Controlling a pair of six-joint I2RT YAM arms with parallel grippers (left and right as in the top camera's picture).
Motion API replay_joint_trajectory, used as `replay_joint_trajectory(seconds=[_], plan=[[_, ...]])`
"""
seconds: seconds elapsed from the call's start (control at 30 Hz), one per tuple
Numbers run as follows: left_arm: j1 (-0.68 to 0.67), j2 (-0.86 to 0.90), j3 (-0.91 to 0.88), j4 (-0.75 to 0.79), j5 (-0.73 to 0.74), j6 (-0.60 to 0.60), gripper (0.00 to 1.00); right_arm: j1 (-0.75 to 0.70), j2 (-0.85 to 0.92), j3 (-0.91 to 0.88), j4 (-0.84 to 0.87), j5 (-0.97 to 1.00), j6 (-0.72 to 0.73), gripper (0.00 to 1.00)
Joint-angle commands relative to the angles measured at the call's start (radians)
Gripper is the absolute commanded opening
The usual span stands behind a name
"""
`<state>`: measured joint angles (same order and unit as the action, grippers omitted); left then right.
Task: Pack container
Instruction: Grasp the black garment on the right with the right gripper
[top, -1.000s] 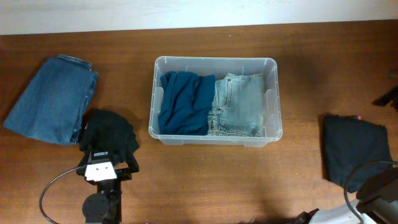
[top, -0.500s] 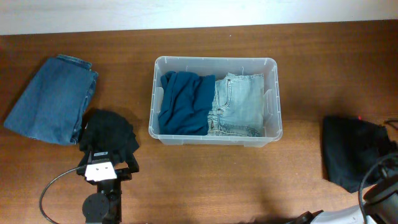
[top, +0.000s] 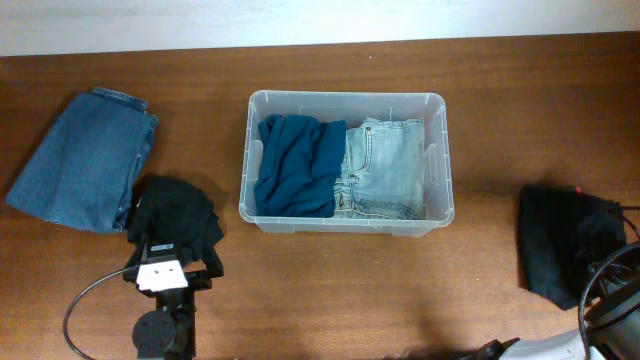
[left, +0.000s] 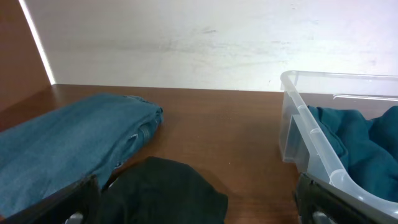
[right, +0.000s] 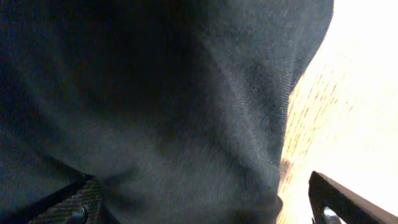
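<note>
The container (top: 346, 226) sits mid-table, nearer the far edge, with bare brown table (top: 480, 120) open on both its sides and along the near edge before it. A white wall (left: 186, 43) runs behind the far edge. Inside the container one teal garment (top: 298, 165) lies on the left and one pair of light-blue jeans (top: 385, 170) on the right, touching. Toward the left edge lies one pair of darker folded jeans (top: 85, 160), with a black cloth heap (top: 175, 215) against its near corner. A second black cloth (top: 565, 245) lies by the right edge. The left claw (left: 196, 208) stands wide at the heap's near side. The right claw (right: 205, 202) stands wide over the second black cloth, perhaps touching it; the view is too close to tell.
</note>
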<state>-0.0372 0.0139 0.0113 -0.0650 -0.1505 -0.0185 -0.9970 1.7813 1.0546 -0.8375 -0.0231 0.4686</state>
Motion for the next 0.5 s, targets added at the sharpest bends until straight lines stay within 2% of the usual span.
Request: replay_joint_trajectory(seconds=[0.0,0.4,0.43,0.47], plan=[[-0.002,-0.007,-0.002,-0.004,-0.003,0.012,0.99,0.003,-0.006,-0.023,0.028,0.008,0.020,0.98],[-0.002,-0.007,-0.002,-0.004,-0.003,0.012,0.99,0.003,-0.006,-0.026,0.061,-0.026,0.019,0.99],[-0.002,-0.007,-0.002,-0.004,-0.003,0.012,0.99,0.003,-0.006,-0.029,0.067,-0.033,0.020,0.98],[-0.002,-0.007,-0.002,-0.004,-0.003,0.012,0.99,0.003,-0.006,-0.033,0.073,-0.038,0.019,0.92]])
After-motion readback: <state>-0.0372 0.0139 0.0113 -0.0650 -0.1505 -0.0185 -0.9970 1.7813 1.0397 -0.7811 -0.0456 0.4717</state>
